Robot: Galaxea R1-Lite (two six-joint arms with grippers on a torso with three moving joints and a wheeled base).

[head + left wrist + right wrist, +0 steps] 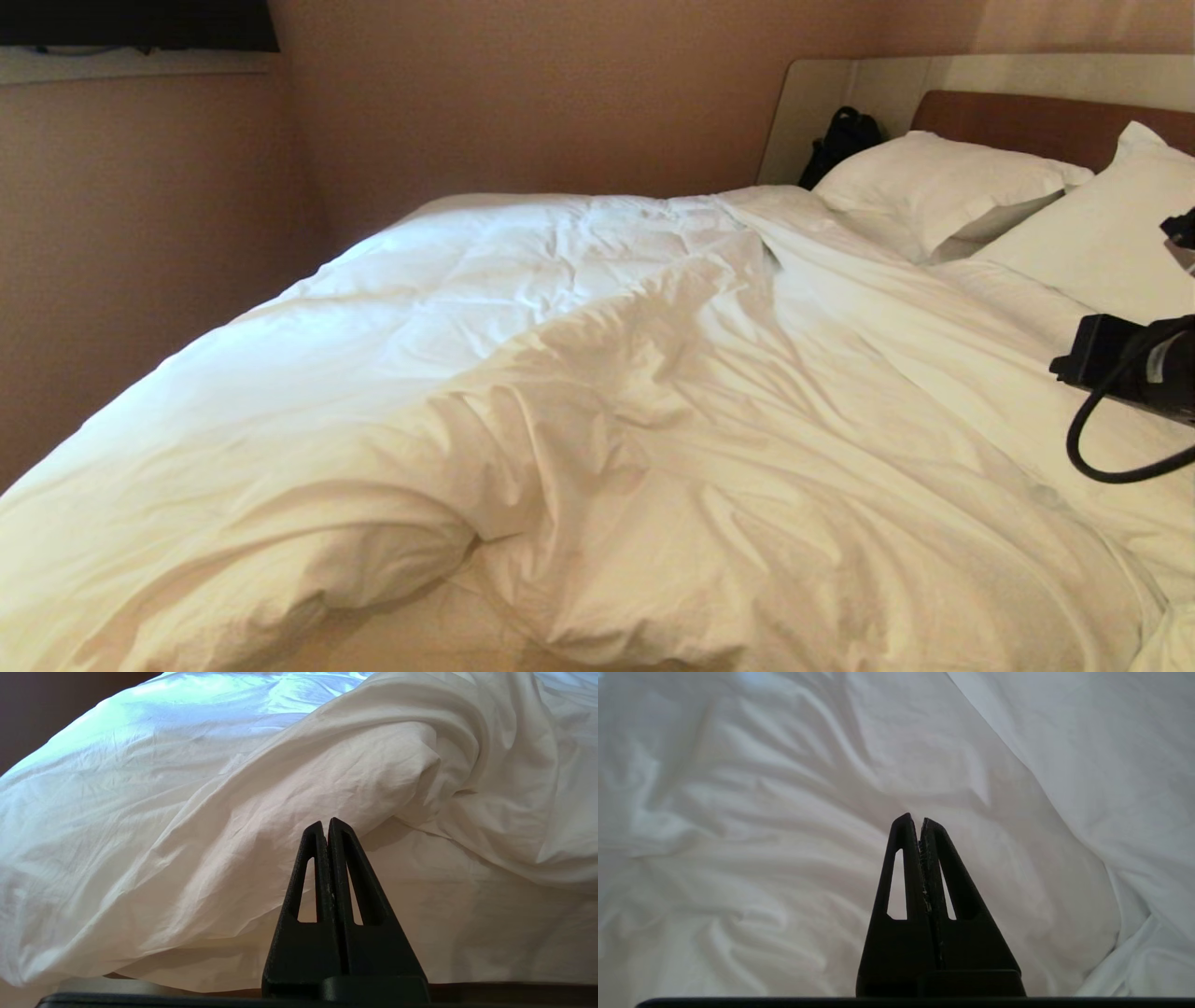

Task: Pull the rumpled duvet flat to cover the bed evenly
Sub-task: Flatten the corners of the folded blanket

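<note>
1. Rumpled duvet fills lower + mid frame of head view, bunched in a thick fold at lower left, creases running diag. toward upper right.
2. Bare sheet shows at bottom edge, under the fold.
3. Bed: brown headboard upper right; 2 pillows in front of it, not covered by duvet.
4. Black bag at upper right, beside the far pillow, against wall panel.
5. Right arm enters at right edge, mid-height, w/ black cable looping below it, over duvet's right side.
6. Right pincer: tips together, nothing between them, above creased duvet; contact w/ fabric can't tell.
7. Left pincer: tips together, empty, pointing at the bunched fold's underside, sheet beneath; out of head view.
</note>
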